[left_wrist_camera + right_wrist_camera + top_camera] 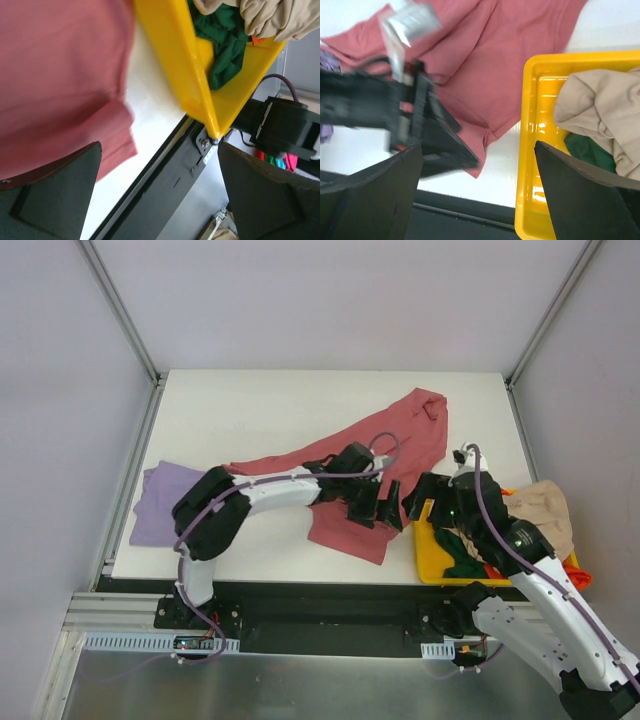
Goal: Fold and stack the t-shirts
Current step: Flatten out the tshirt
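Early in the job, by the look of it. Find one lavender t-shirt (160, 502) lying flat and compact at the left edge of the table (260, 410) — read that as folded and as the foot of the stack, though cannot make out the folds. Find the pink-red t-shirt (400, 440) unfolded and rumpled mid-table, partly under the left arm (270, 490), its near corner just beside the yellow bin (428, 562). Count at least three more in that bin at the near right: a beige tee (540, 510), a green tee (466, 562), a sliver of an orange-red tee (580, 578). So: one likely done, one under work, the rest not begun. Trace the pink-red shirt's long axis on a diagonal, from left-middle up to the far right corner; take the far end for the neck, from a small pale mark there, but cannot be sure. See the left gripper (385, 508) over the shirt's near part, jaws spread wide, nothing between them; see the right gripper (422, 495) just beside it near the bin's rim — likewise wide and empty.
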{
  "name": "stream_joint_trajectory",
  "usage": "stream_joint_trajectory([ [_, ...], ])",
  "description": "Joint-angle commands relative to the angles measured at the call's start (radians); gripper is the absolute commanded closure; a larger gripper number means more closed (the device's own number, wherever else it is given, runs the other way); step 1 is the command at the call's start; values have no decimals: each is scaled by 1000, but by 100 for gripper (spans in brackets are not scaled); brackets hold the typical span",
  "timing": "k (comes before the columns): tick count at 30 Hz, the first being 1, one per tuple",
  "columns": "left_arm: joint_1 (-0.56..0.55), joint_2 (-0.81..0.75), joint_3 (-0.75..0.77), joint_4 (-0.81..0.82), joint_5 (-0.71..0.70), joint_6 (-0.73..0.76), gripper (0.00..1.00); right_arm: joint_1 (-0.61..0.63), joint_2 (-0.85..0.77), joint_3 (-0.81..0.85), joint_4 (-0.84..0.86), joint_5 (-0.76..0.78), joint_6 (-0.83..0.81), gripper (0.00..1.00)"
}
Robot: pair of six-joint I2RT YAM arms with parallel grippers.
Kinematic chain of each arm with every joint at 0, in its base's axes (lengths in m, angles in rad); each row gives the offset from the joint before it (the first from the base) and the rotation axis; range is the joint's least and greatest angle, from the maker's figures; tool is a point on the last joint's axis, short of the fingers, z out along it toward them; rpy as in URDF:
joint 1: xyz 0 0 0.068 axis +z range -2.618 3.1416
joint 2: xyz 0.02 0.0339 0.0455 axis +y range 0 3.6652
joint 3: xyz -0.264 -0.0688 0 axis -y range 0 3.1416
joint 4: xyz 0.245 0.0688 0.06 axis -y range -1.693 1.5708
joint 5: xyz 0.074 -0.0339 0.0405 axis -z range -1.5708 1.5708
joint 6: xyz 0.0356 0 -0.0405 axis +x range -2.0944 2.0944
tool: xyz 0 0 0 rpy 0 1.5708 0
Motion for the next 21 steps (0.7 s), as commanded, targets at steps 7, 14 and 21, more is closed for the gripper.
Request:
stream_joint_trajectory([
  [7,308,-680,-451,-196,-437,127,1,212,218,1,104,-73,-117,4],
  [14,388,-981,-580,-378,-775,70,1,425,706,156,160,-53,-45,3],
  [21,410,-1070,-638,-422,-869,27,1,473,999,265,138,-7,57,7],
])
